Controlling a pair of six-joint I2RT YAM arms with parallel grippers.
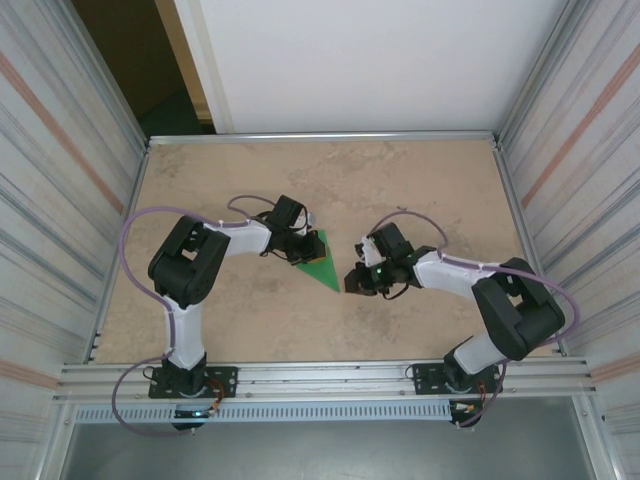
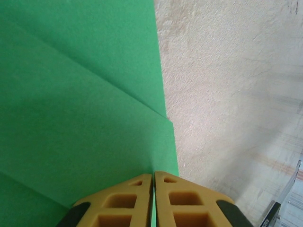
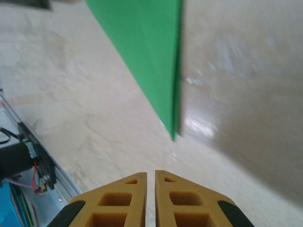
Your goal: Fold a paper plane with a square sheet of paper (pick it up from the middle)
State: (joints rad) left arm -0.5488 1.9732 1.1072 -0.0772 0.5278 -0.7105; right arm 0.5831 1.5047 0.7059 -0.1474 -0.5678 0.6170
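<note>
Beige mottled table [image 1: 420,190] between ribbed metal walls, and all the action sits mid-table. On the left, the left gripper [image 1: 298,243] has its nearly closed fingertips pressed down on the sheet of paper [image 1: 322,265]. The wrist view shows a green sliver visible between the yellow fingers [image 2: 118,203], right at an edge where creased layers overlap. That reads as an anchoring hold, keeping the wide end from sliding. The green wedge tapers to a point toward the near right; whether it lies fully flat, I can't tell. Just beside that tip, not touching, the right gripper [image 1: 354,281] hangs low with jaws closed on nothing, seemingly lined up to press a crease along the long edge.
</note>
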